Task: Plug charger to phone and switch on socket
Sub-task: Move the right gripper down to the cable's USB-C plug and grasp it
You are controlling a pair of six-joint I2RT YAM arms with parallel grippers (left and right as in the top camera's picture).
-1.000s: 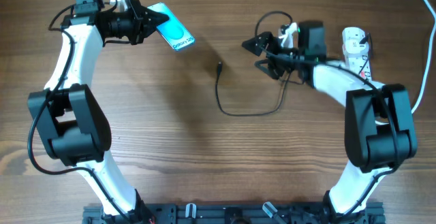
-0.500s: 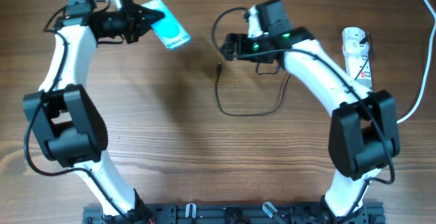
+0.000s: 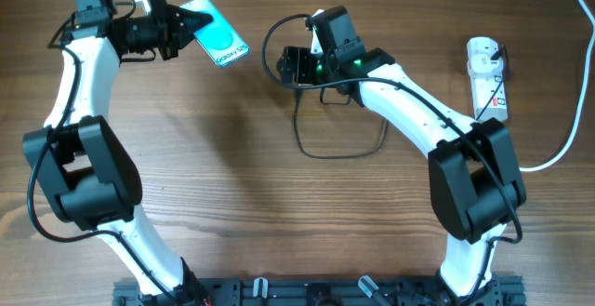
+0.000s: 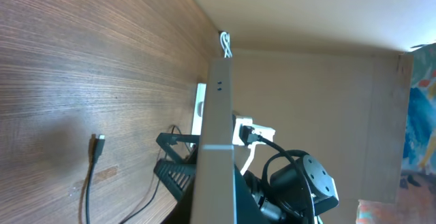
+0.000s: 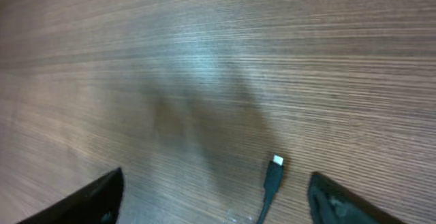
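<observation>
My left gripper (image 3: 182, 28) is shut on the phone (image 3: 219, 42) and holds it above the table at the far left, cyan screen up. The left wrist view shows the phone edge-on (image 4: 216, 149). The charger, a thin black cable (image 3: 321, 153), lies looped on the table centre. Its connector tip (image 5: 274, 172) lies flat between the open fingers of my right gripper (image 5: 214, 182), which hovers over it (image 3: 290, 66). The tip also shows in the left wrist view (image 4: 99, 141). The white socket (image 3: 487, 75) lies at the far right, apart from both grippers.
A thick white cord (image 3: 569, 120) runs from the socket along the right edge. Bare wooden table (image 3: 214, 185) lies in front of the cable loop.
My right arm has swung left from beside the socket to above the charger's tip. My left gripper has carried the phone a little left and back.
</observation>
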